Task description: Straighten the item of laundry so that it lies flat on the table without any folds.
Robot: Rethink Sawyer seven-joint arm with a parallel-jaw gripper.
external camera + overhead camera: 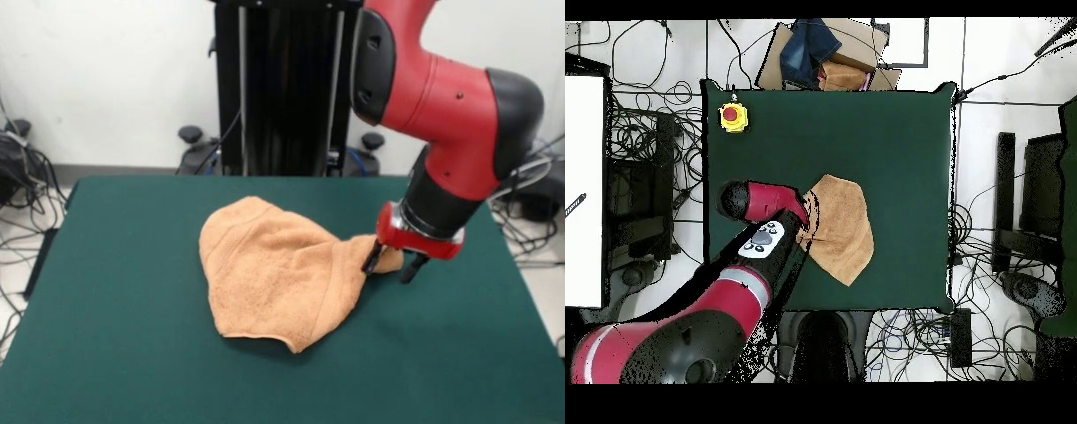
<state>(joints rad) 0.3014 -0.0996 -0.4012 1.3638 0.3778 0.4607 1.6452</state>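
Note:
The peach-orange towel (pixel 274 274) lies crumpled on the dark green table (pixel 124 300), with its right side folded over and drawn into a point. My gripper (pixel 393 262) is at that right point, low over the table, and its fingers are open at the towel's corner. In the overhead view the towel (pixel 840 235) lies near the table's middle, and the gripper (pixel 808 212) sits at its left edge, mostly hidden under the red arm.
A yellow box with a red button (pixel 733 117) sits at a table corner in the overhead view. The black pedestal (pixel 287 88) stands at the far edge. Cables and cardboard boxes (pixel 830 60) lie on the floor around the table.

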